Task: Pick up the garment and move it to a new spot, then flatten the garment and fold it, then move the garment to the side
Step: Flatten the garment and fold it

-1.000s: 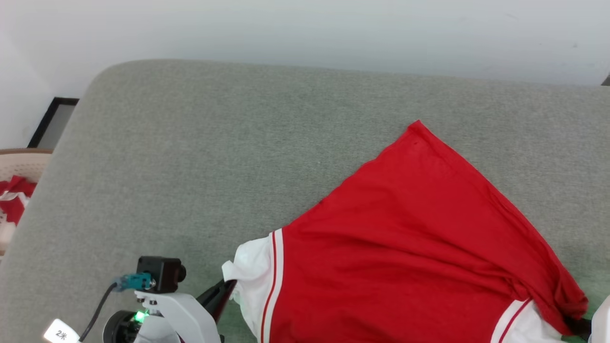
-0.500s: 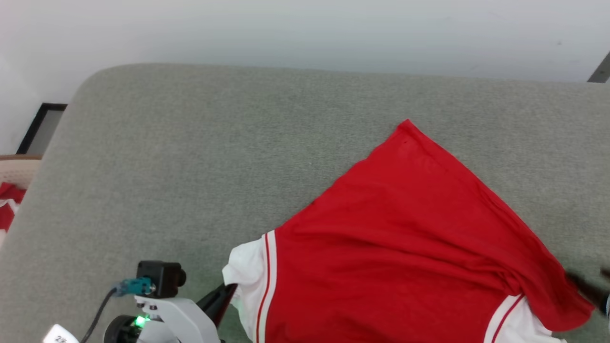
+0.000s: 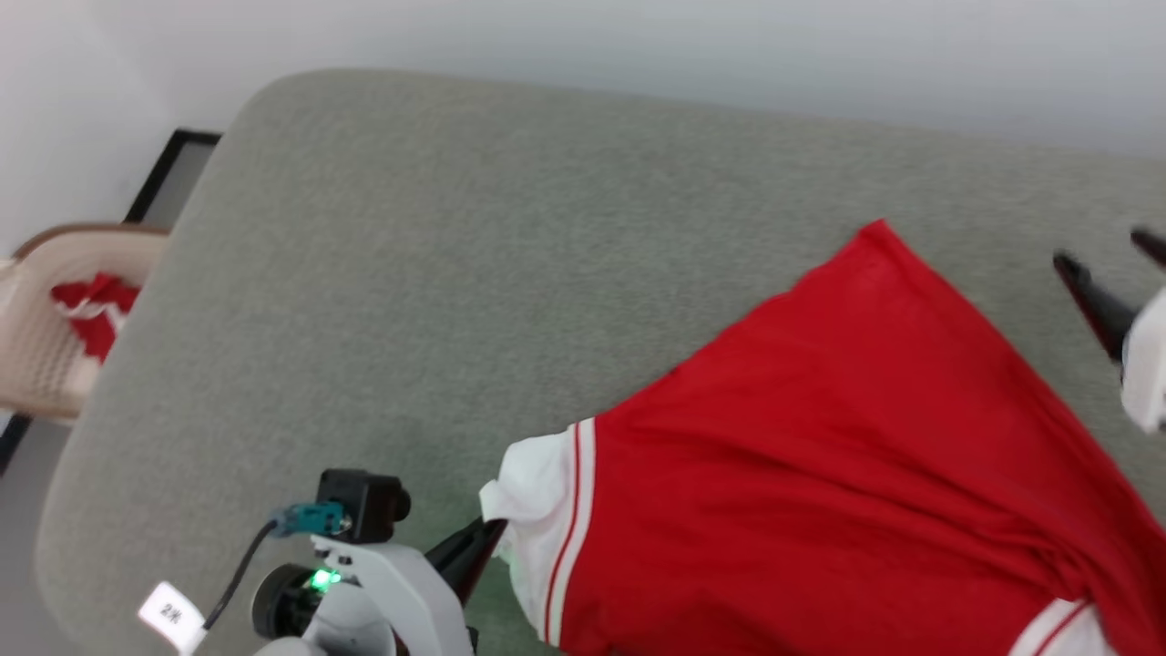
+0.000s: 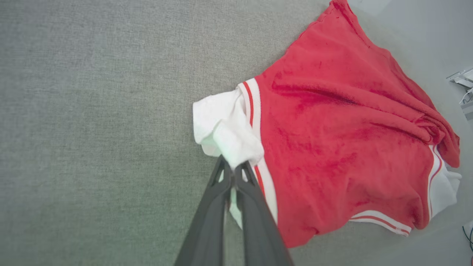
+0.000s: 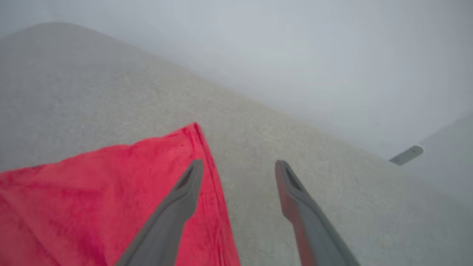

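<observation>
Clearly, the left gripper [image 4: 232, 170] is clamped on the white sleeve [image 4: 221, 129] of the garment [image 4: 332, 129]. Its two dark fingers are pressed together, with a fold of white cloth pinched between the tips. From these tips the red body is spread away to one side, over the grey cushion [image 4: 92, 111]. It is judged that this corner is held so that the shirt is kept in place while its other side is handled. This arm is kept a little above the cushion, with the fingers pointed forward. The right gripper [image 5: 238, 166] is held with its fingers wide apart and nothing between them. The pointed red corner of the hem is seen just under one finger, and bare cushion is seen beyond the other. As far as can be told, this gripper is raised above the cloth and is not touching it. From this pose it is supposed that a new hold on the far edge is being prepared, so the garment may be stretched flat. Farther out, past the left gripper, a pale basket [image 3: 46, 337] with a small red-and-white cloth [image 3: 91, 305] is placed well apart from the shirt.
</observation>
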Available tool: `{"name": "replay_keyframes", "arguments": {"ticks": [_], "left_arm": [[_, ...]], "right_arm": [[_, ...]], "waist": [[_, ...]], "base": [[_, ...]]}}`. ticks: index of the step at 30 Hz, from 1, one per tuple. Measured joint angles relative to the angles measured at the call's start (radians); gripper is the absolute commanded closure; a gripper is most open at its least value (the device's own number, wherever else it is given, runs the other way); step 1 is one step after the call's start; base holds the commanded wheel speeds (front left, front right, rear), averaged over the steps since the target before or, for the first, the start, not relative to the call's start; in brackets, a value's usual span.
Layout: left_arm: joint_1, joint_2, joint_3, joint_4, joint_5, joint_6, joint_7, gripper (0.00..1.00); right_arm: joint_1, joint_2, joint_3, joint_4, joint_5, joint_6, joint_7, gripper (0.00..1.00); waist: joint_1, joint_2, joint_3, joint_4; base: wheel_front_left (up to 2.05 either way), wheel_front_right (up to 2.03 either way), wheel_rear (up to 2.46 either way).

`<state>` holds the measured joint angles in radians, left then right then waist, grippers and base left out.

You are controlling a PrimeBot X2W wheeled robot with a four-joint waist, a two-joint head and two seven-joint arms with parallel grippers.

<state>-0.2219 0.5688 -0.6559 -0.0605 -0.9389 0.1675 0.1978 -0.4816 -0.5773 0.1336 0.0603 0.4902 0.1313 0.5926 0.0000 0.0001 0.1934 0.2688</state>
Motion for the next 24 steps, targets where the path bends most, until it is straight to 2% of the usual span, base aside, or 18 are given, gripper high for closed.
{"name": "replay_keyframes", "arguments": {"ticks": [5, 11, 16, 24], "left_arm": [[-0.035, -0.027, -0.018, 0.026, 0.007, -0.023, 0.000, 1.00], [-0.073, -0.065, -0.036, 0.064, 0.008, -0.055, -0.005, 1.00], [-0.100, -0.092, -0.048, 0.097, 0.012, -0.080, -0.014, 1.00], [-0.126, -0.125, -0.063, 0.137, 0.012, -0.106, -0.022, 1.00]], "right_arm": [[-0.168, -0.025, 0.153, 0.199, 0.014, 0.000, -0.071, 0.00], [-0.327, -0.051, 0.341, 0.383, 0.080, 0.000, -0.049, 0.00], [-0.416, -0.074, 0.479, 0.500, 0.129, 0.000, -0.015, 0.00], [-0.525, -0.089, 0.615, 0.627, 0.239, 0.000, 0.043, 0.00]], "waist": [[0.0000, 0.0000, 0.036, 0.050], [0.0000, 0.0000, 0.085, 0.108], [0.0000, 0.0000, 0.124, 0.152], [0.0000, 0.0000, 0.171, 0.211]], "base": [[0.00, 0.00, 0.00], [0.00, 0.00, 0.00], [0.00, 0.00, 0.00], [0.00, 0.00, 0.00]]}}
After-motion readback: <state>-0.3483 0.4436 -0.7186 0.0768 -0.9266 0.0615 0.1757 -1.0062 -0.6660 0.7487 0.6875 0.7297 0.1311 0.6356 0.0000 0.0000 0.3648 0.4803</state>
